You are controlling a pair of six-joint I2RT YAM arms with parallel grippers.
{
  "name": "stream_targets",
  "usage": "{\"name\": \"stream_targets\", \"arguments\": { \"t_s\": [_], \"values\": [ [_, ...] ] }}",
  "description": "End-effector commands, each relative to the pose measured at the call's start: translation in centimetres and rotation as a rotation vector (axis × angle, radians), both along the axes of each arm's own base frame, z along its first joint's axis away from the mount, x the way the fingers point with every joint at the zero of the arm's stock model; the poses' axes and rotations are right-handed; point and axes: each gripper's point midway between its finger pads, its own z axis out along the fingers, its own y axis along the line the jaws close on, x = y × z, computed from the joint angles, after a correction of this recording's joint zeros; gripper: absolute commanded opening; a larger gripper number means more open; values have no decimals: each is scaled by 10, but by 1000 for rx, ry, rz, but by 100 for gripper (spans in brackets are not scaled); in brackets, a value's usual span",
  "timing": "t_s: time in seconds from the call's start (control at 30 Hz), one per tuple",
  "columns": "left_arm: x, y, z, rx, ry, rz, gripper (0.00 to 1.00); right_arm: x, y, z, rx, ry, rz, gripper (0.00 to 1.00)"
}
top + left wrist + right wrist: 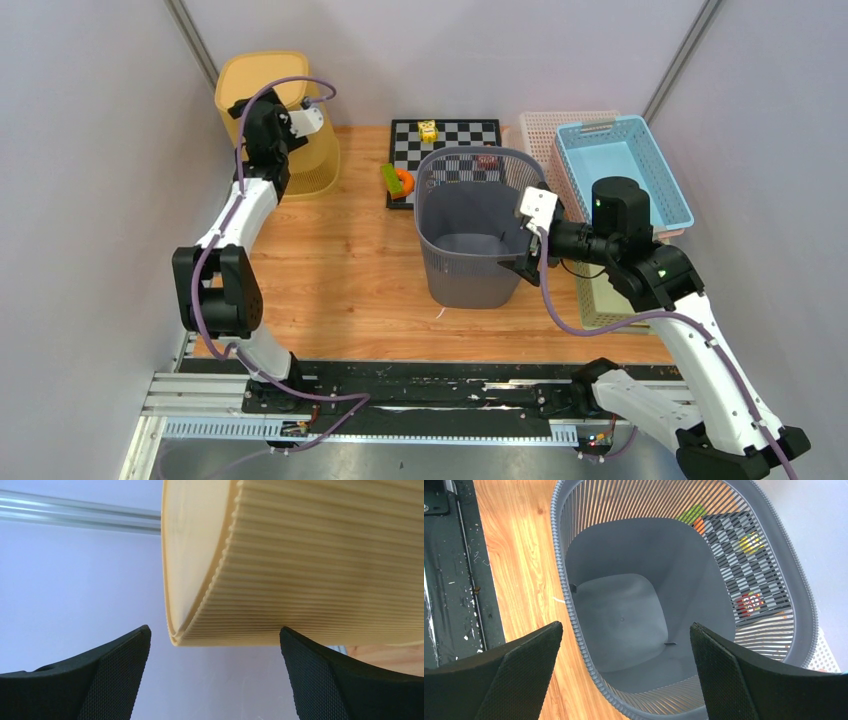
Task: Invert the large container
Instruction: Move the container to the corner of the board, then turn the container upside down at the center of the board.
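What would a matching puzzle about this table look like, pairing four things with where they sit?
Things:
1. grey basket
2. yellow bin
3. blue tray
4. checkerboard

Places:
a. far left corner
b. right side of the table
c. middle, open end up
d. far middle, lying flat

Pairs: 1-c, 2-a, 3-b, 4-d.

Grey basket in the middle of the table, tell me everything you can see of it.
The grey basket looks plastic, with a ribbed oval rim, slatted upper walls, and solid lower walls and floor. It stands upright, mouth up and empty, on the wooden table, just in front of the checkerboard. The right claw hangs open at its right rim; whether they touch cannot be told.
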Motion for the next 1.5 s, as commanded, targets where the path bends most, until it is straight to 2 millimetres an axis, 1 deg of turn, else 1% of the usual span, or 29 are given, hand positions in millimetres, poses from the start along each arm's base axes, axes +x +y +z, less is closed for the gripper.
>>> {"name": "stream_targets", "arguments": {
  "t_s": [0.0, 0.1, 0.17, 0.27, 0.33, 0.4, 0.47, 0.57, 0.67, 0.73, 0.87, 0.93, 1.03, 1.13, 1.23, 1.33, 1.4, 1.47],
  "values": [
    [8, 14, 29, 39, -100, 8, 100, 3, -3, 2, 12, 2, -25, 100],
    [8, 18, 32, 41, -110, 16, 100, 3, -3, 4, 16, 1, -24, 100],
    [4, 16, 34, 28, -114, 11, 100, 2, -3, 6, 17, -2, -25, 100],
    [-7, 10, 41, -14, -132, -16, 100, -1, -5, 11, 13, -20, -20, 100],
    [-18, 1, 48, -69, -136, -51, 100, -5, -7, 16, 4, -30, -10, 100],
    [-33, -10, 58, -143, -138, -94, 100, -9, -9, 22, -2, -52, -3, 100],
    [-53, -26, 71, -223, -145, -163, 100, -15, -13, 29, -9, -80, 4, 100],
    [-84, -51, 72, -326, -109, -262, 100, -24, -19, 34, -29, -118, 15, 99],
    [-117, -79, 70, -439, -56, -356, 100, -32, -27, 35, -65, -153, 20, 98],
    [-140, -98, 64, -539, -9, -408, 100, -34, -33, 33, -95, -172, 13, 98],
    [-186, -133, 42, -748, 81, -499, 100, -37, -40, 14, -165, -147, 23, 98],
    [-203, -143, 28, -836, 108, -510, 100, -37, -40, 5, -188, -100, 31, 98],
    [-223, -151, 5, -934, 159, -493, 100, -32, -35, 1, -194, -49, 32, 97],
    [-237, -154, -16, -979, 195, -470, 100, -30, -27, 4, -190, -23, 54, 96],
    [-244, -155, -29, -1020, 190, -456, 100, -30, -17, 2, -205, 24, 97, 95],
    [-248, -159, -37, -1050, 181, -468, 100, -33, -8, -8, -242, 81, 132, 92],
    [-248, -157, -39, -1045, 177, -458, 100, -35, -2, -18, -286, 103, 152, 90],
    [-248, -157, -42, -1051, 184, -454, 100, -42, 7, -27, -330, 112, 189, 89]
  ]
}}
